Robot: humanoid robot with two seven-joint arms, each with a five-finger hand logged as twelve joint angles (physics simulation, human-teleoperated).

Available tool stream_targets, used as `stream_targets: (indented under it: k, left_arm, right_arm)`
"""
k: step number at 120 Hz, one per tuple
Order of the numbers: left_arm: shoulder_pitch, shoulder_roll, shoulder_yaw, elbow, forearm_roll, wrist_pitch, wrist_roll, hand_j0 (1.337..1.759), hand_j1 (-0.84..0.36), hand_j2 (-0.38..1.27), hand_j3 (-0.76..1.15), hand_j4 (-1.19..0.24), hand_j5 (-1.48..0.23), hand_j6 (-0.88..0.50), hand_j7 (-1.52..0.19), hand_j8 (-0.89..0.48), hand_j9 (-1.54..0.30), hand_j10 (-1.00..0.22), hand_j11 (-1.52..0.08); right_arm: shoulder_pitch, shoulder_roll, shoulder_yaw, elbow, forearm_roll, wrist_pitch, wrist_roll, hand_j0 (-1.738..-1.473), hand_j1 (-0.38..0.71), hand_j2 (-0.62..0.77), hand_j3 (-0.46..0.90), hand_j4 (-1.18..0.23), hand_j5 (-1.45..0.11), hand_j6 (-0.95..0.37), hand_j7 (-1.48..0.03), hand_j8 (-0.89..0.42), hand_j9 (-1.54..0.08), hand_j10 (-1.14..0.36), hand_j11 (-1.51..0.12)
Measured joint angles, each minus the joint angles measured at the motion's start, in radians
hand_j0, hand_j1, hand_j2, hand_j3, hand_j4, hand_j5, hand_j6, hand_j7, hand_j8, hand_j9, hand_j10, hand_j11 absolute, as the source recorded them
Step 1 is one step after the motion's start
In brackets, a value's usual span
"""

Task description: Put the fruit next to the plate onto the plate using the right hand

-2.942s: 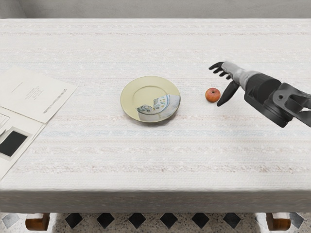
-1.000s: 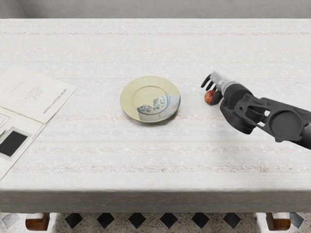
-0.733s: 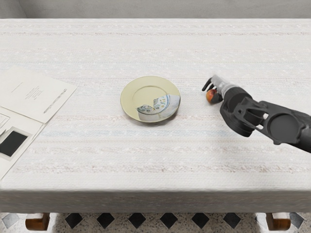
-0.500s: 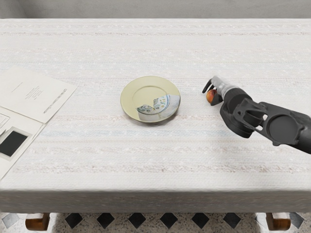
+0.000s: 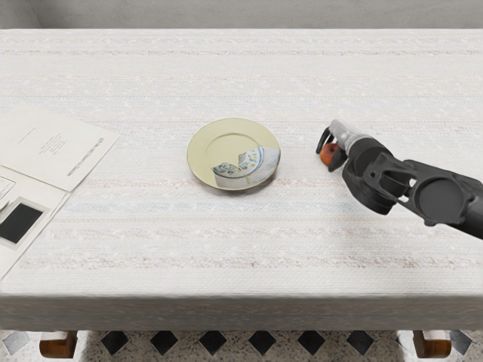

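Pale woven cloth with faint stripes covers the table (image 5: 241,234); a grey wall runs behind its far edge and checkered floor shows below the near edge. Fruit (image 5: 328,154): small, round, red-orange, smooth skin, no long axis to speak of, lying right of the table's middle, about halfway between far and near edges. Right hand (image 5: 337,142) sits directly on it, arm reaching in from the right edge; dark fingers (image 5: 324,140) curl over the fruit's far and left side, so most of it is hidden and only a red patch shows. Grip looks closed on the fruit. Cannot tell whether the fruit rests on the cloth or is just clear of it. Forearm (image 5: 411,188) is bulky, dark grey, hard-shelled. Plate (image 5: 219,142) lies to the left of the fruit, near but apart, bare cloth between them; round, shallow, glossy cream-yellow with a mirror-like reflection toward its near right rim, nothing on it. Judgement: the coming move is a lift and a straight carry leftward toward the table's middle, with a low rim to clear; the slick glaze may let a round fruit roll once released. Printed papers (image 5: 45,143) lie at the left edge, well apart, a black card (image 5: 18,222) among them. Left arm not seen.
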Motion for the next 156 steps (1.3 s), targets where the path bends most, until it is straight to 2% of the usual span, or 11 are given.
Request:
stream_targets:
  k: [16, 45, 66, 78, 96, 122, 156]
  left_arm:
    - [0.001, 0.0, 0.0, 0.0, 0.0, 0.0, 0.0, 1.658, 0.07, 0.05, 0.0, -0.23, -0.3, -0.23, -0.3, -0.23, -0.3, -0.23, -0.3]
    - [0.0, 0.0, 0.0, 0.0, 0.0, 0.0, 0.0, 1.658, 0.07, 0.05, 0.0, -0.23, -0.3, -0.23, -0.3, -0.23, -0.3, -0.23, -0.3]
    - [0.0, 0.0, 0.0, 0.0, 0.0, 0.0, 0.0, 1.658, 0.07, 0.05, 0.0, -0.23, -0.3, -0.23, -0.3, -0.23, -0.3, -0.23, -0.3]
    - [0.0, 0.0, 0.0, 0.0, 0.0, 0.0, 0.0, 1.658, 0.07, 0.05, 0.0, -0.23, -0.3, -0.23, -0.3, -0.23, -0.3, -0.23, -0.3]
    - [0.0, 0.0, 0.0, 0.0, 0.0, 0.0, 0.0, 1.658, 0.07, 0.05, 0.0, -0.23, -0.3, -0.23, -0.3, -0.23, -0.3, -0.23, -0.3]
    - [0.001, 0.0, 0.0, 0.0, 0.0, 0.0, 0.0, 1.658, 0.07, 0.05, 0.0, -0.23, -0.3, -0.23, -0.3, -0.23, -0.3, -0.23, -0.3]
    - [0.001, 0.0, 0.0, 0.0, 0.0, 0.0, 0.0, 1.658, 0.07, 0.05, 0.0, -0.23, -0.3, -0.23, -0.3, -0.23, -0.3, -0.23, -0.3]
  right_arm:
    - [0.016, -0.019, 0.018, 0.032, 0.052, 0.01, -0.001, -1.651, 0.29, 0.14, 0.0, -0.79, -1.15, -0.43, -1.1, -0.31, -1.16, -0.62, -1.16]
    - [0.081, -0.073, 0.059, 0.138, 0.223, 0.06, 0.0, -1.647, 0.28, 0.13, 0.0, -0.78, -1.19, -0.42, -1.12, -0.3, -1.19, -0.61, -1.19]
    - [0.094, -0.073, 0.147, 0.195, 0.282, 0.144, -0.001, -1.647, 0.29, 0.14, 0.0, -0.76, -1.21, -0.41, -1.13, -0.29, -1.2, -0.61, -1.19]
    - [0.1, -0.042, 0.169, 0.207, 0.294, 0.168, -0.001, -1.646, 0.29, 0.14, 0.0, -0.75, -1.22, -0.4, -1.13, -0.28, -1.2, -0.6, -1.19]
    - [0.127, 0.029, 0.172, 0.203, 0.289, 0.179, -0.001, -1.646, 0.29, 0.14, 0.0, -0.75, -1.22, -0.4, -1.13, -0.29, -1.21, -0.6, -1.19]
    - [0.169, 0.163, 0.128, 0.113, 0.201, 0.182, -0.001, -1.646, 0.29, 0.13, 0.0, -0.75, -1.23, -0.4, -1.13, -0.28, -1.21, -0.61, -1.19]
    - [0.183, 0.2, 0.105, 0.087, 0.151, 0.18, -0.002, -1.645, 0.28, 0.13, 0.0, -0.76, -1.22, -0.41, -1.13, -0.29, -1.2, -0.61, -1.18]
